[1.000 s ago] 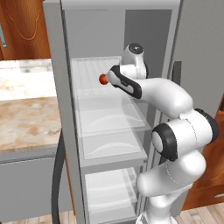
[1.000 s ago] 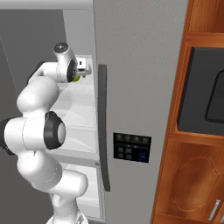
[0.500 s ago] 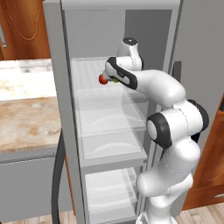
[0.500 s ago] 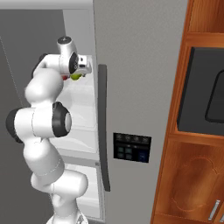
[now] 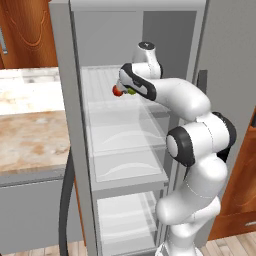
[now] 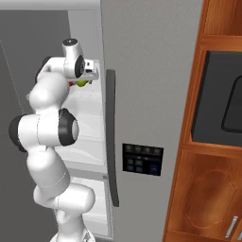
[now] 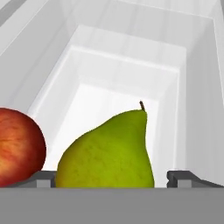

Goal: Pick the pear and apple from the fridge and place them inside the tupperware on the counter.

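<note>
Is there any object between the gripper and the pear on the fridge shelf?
Nothing visible stands between them. In the hand view the pear sits right in front of the gripper, between its two finger tips. The apple is beside the pear, at its left in that view, close to one fingertip but not in front of the pear.

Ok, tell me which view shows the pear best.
The hand view: the pear lies close and on its side on the fridge shelf, beside the apple. The left base view shows a green sliver past the arm; the right base view shows a small patch.
</note>
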Controlling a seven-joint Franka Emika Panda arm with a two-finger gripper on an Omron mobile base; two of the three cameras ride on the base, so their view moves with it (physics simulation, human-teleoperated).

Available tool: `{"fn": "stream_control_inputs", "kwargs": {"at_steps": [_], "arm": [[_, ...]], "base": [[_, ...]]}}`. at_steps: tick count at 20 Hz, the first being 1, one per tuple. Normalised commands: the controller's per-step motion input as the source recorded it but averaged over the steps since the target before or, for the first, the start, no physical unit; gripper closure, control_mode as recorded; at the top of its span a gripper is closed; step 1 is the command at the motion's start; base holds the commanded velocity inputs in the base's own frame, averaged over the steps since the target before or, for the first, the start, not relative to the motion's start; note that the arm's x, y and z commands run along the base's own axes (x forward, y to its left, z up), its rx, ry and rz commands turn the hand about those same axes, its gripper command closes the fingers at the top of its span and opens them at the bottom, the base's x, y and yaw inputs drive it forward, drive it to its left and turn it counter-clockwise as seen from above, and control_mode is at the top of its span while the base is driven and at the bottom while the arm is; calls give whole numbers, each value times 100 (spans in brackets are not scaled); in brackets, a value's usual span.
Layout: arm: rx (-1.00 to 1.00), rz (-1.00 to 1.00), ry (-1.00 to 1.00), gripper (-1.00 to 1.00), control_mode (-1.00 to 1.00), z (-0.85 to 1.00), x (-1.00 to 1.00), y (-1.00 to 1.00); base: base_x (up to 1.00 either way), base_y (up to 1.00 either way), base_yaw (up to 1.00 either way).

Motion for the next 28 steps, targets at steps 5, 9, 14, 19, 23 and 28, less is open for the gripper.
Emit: {"fn": "stream_control_inputs", "kwargs": {"at_steps": [5, 9, 14, 19, 23, 28], "arm": [[0, 2, -1, 100, -100, -27, 0, 1], [0, 5, 8, 100, -100, -7, 0, 5], [4, -3, -6, 100, -100, -1, -31, 0], [8, -13, -13, 100, -100, 2, -84, 0], [4, -13, -10, 100, -100, 6, -98, 0], [11, -6, 0, 100, -100, 30, -100, -7]], "base": [[0, 0, 0], [0, 0, 0], [0, 0, 0], [0, 0, 0], [0, 0, 0], [0, 0, 0]]}}
